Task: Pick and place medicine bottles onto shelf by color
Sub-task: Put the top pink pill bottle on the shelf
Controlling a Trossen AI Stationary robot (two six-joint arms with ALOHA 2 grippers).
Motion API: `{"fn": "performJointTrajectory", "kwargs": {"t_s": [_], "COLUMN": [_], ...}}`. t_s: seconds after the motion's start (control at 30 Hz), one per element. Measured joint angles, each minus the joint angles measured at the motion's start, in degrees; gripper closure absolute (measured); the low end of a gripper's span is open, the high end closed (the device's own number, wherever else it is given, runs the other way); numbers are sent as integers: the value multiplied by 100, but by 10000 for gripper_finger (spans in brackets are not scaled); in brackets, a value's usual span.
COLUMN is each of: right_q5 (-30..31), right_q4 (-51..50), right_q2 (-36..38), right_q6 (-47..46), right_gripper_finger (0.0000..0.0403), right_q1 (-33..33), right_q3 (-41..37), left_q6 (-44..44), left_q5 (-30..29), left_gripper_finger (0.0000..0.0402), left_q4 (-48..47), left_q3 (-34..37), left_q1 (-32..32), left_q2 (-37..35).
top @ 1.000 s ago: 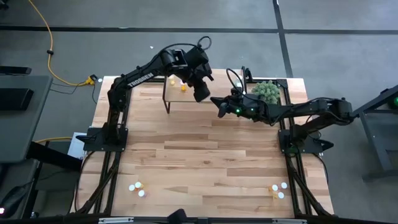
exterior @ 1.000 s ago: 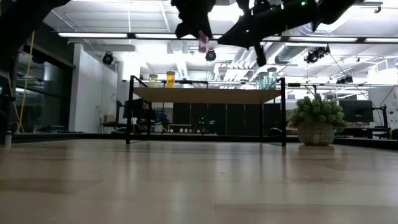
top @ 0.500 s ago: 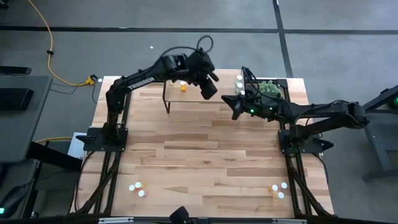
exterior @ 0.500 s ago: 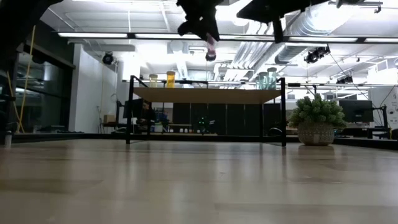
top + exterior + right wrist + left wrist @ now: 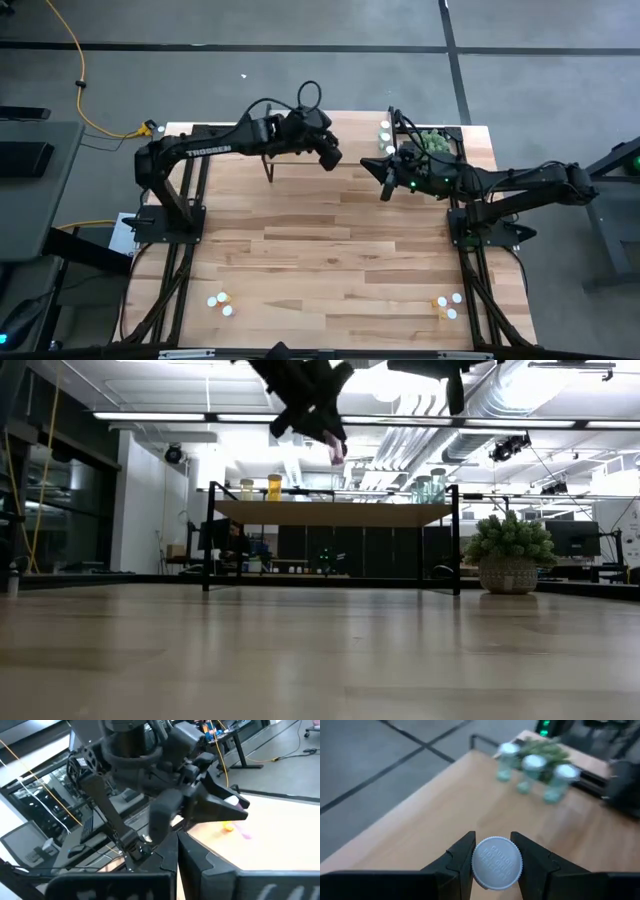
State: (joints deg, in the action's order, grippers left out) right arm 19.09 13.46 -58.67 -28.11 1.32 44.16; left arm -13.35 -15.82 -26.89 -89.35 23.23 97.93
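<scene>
Left hand (image 5: 330, 158) above shelf (image 5: 330, 513), pinching pink white-capped bottle (image 5: 497, 863) between fingers (image 5: 462, 857). Right hand (image 5: 385, 185) pressed together, empty, hovering near shelf's plant (image 5: 510, 550) end. Yellow and orange bottles (image 5: 260, 488) on one end of shelf top, teal bottles (image 5: 532, 770) on the other. More bottles (image 5: 221, 301) in two clusters on surface (image 5: 320, 260) near front corners.
</scene>
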Motion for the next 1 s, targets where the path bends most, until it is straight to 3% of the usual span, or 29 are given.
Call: {"fn": "performJointTrajectory", "kwargs": {"t_s": [0.37,1.0], "right_q5": [0,2], "right_q4": [-79,-101], "right_q2": [-15,-15], "right_q6": [-35,-33], "right_gripper_finger": [403,403], "right_q1": [2,9], "right_q3": [0,0], "left_q6": [-107,-152], "left_q5": [-150,81], "left_gripper_finger": [293,293], "left_q4": [-246,-734], "left_q3": [-22,-32], "left_q1": [273,419], "left_q2": [441,484]}}
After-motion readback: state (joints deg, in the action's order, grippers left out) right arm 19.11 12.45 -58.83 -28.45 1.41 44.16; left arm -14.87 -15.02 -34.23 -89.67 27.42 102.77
